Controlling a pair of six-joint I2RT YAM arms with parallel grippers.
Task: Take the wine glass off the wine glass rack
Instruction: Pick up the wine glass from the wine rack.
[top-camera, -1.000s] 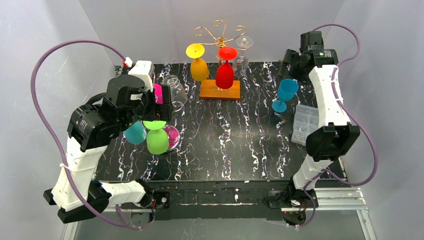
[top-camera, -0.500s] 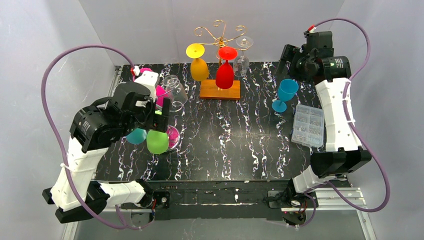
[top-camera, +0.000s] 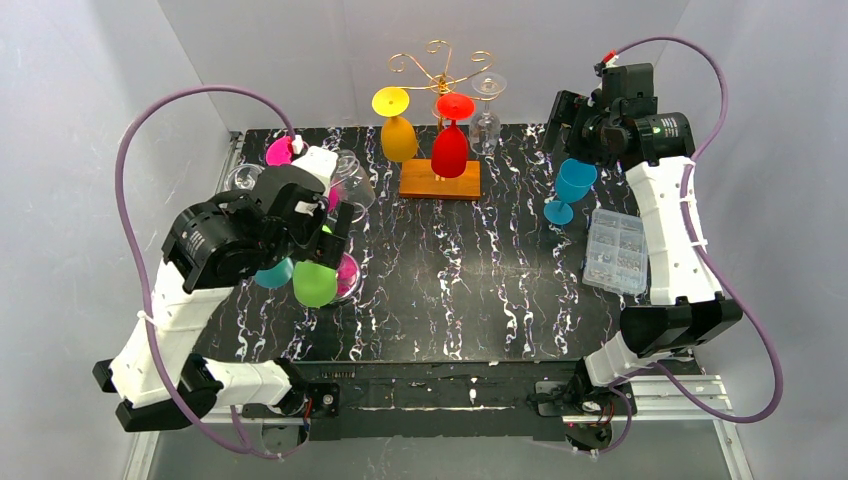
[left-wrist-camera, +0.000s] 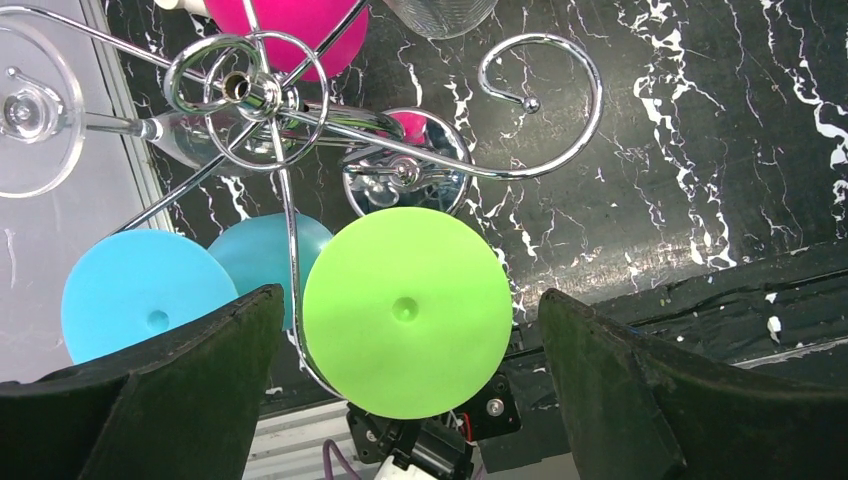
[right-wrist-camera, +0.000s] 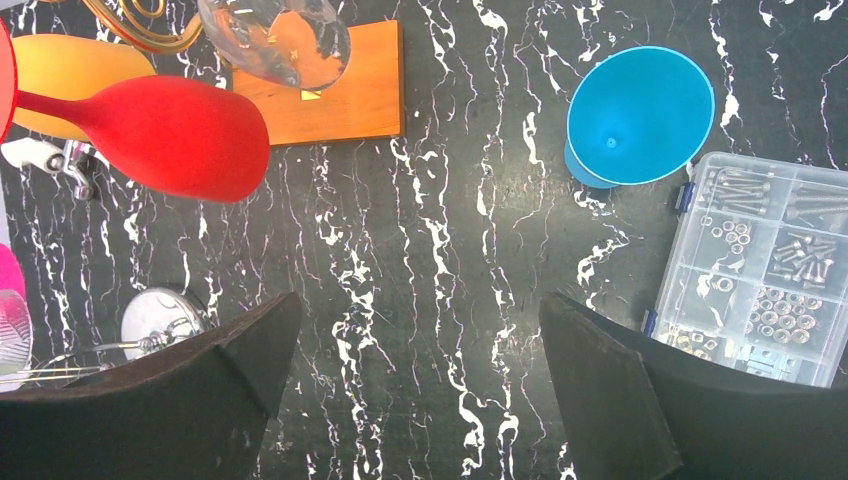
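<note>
Two racks are on the table (top-camera: 500, 300). A gold rack (top-camera: 440, 58) on a wooden base (top-camera: 440, 181) stands at the back centre, and a chrome rack (left-wrist-camera: 237, 86) sits under the left arm.

Left gripper (left-wrist-camera: 405, 340): fingers wide apart, nothing between them. In the left wrist view it hangs directly above the green glass (top-camera: 316, 283). The glass's round foot faces the camera and fills most of the gap between the two pads. The glass hangs bowl-down with its stem caught in a chrome wire loop, which is why only the foot is offered from above. We judge this glass to be the target and the step in hand to be lining up over it; no contact is visible.

Neighbours on the same rack: a cyan glass (left-wrist-camera: 140, 300) just beside the green foot and a pink glass (left-wrist-camera: 300, 25) across the hub. The crowding leaves little room on the cyan side for a finger.

Right gripper (right-wrist-camera: 420, 330): jaws spread, empty, high over bare table. A blue glass (right-wrist-camera: 640, 115) stands upright on its foot near a parts box (right-wrist-camera: 770, 270), apart from both racks.

A red glass (top-camera: 450, 148) and a yellow glass (top-camera: 398, 136) hang inverted on the gold rack.

Likely need: lift the green foot and slide the stem out along its wire.
</note>
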